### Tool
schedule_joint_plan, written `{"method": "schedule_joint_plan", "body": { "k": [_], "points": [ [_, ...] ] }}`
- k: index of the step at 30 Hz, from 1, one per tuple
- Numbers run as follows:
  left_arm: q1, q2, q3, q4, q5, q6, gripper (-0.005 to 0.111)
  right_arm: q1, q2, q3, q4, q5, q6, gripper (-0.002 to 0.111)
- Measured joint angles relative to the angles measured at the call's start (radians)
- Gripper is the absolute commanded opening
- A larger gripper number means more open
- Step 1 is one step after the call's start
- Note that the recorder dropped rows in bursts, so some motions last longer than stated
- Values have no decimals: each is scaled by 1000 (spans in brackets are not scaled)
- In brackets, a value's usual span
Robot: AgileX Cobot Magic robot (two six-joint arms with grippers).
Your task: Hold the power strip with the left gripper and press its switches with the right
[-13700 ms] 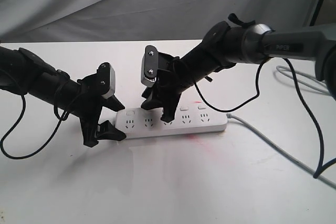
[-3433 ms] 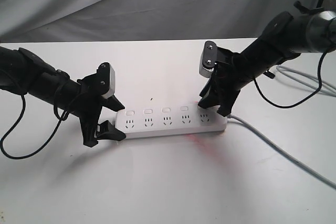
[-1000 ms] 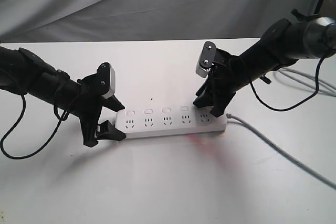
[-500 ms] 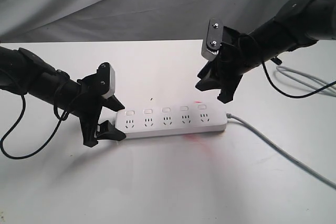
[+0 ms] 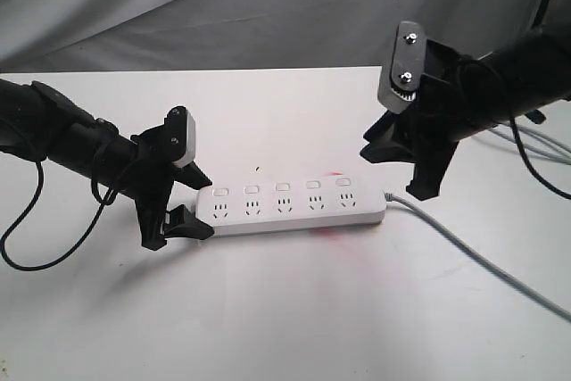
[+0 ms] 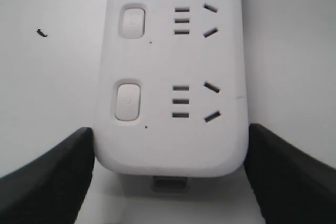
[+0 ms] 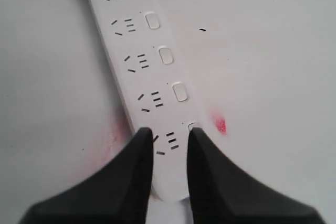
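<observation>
The white power strip (image 5: 294,207) lies flat on the white table, its grey cord (image 5: 464,247) running off to the right. My left gripper (image 5: 205,207), on the all-black arm, is shut on the strip's left end, one finger against each long side; the left wrist view shows that end (image 6: 173,66) and two switches (image 6: 128,100). My right gripper (image 5: 397,174) hangs in the air above and to the right of the strip's cord end, touching nothing. Its fingers stand a narrow gap apart with nothing between them. From the right wrist, the strip (image 7: 147,77) and its row of switches (image 7: 180,92) lie below the gripper (image 7: 169,135).
A red smear (image 7: 220,125) marks the table (image 5: 268,310) beside the strip's cord end. Loose grey cables (image 5: 526,140) lie at the right edge. A grey cloth backdrop (image 5: 223,6) hangs behind the table.
My right gripper has lifted off the switch at the strip's cord end and moved up and to the right. The left gripper and the strip have not moved.
</observation>
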Motion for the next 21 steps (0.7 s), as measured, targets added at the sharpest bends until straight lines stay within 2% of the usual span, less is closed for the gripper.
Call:
{"method": "schedule_joint_plan", "body": {
  "k": [3,13,21],
  "points": [
    [0,0,0,0,0,0,67,0,-87,51,0,-7,0,0],
    [0,0,0,0,0,0,67,0,-382,191,11,-13,113,0],
    [0,0,0,0,0,0,67,0,-784,426,11,-9,268,0]
  ]
}}
